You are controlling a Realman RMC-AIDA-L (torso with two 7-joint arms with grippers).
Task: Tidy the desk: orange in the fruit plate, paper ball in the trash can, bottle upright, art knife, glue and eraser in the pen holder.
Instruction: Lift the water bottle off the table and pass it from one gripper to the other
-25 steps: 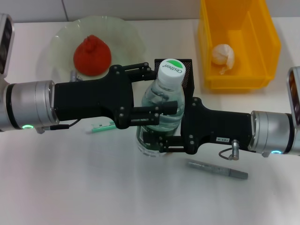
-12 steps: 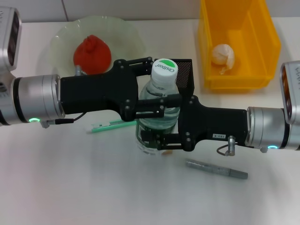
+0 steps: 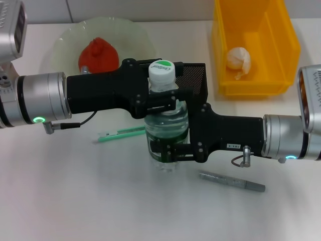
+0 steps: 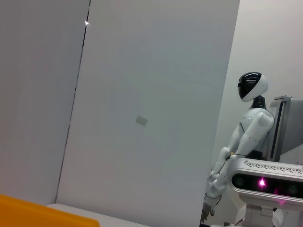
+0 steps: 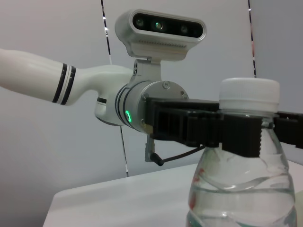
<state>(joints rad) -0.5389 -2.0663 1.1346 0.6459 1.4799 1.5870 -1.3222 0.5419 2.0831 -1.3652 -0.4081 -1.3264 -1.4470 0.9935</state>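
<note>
**Bottle nearly upright, small items still out**

We have both sets of fingers closed on the bottle point(image 3: 167, 128): the left gripper point(image 3: 161, 98) pinches the neck just under the white cap, and the right gripper point(image 3: 168, 150) clamps the body well above the table point(image 3: 100, 201). The bottle stands close to vertical in front of the black mesh pen holder point(image 3: 194, 76), so we judge this step almost finished, with only the release left.

Further out, the orange point(image 3: 98, 58) already sits in the fruit plate point(image 3: 65, 37), and the paper ball point(image 3: 237, 59) lies in the yellow trash can point(image 3: 281, 50). Still loose on the table are a green stick-like item point(image 3: 120, 133), possibly the art knife, and a grey pen-shaped item point(image 3: 232, 182), possibly the glue. We cannot find the eraser.

The right wrist view shows what the head view hides: the serrated left fingers point(image 5: 236, 135) seated right beneath the cap, and the bottle shoulder level. The left wrist view shows only a wall, a corner of the yellow bin and a white humanoid robot point(image 4: 244, 142) in the background, nothing of the grasp.
</note>
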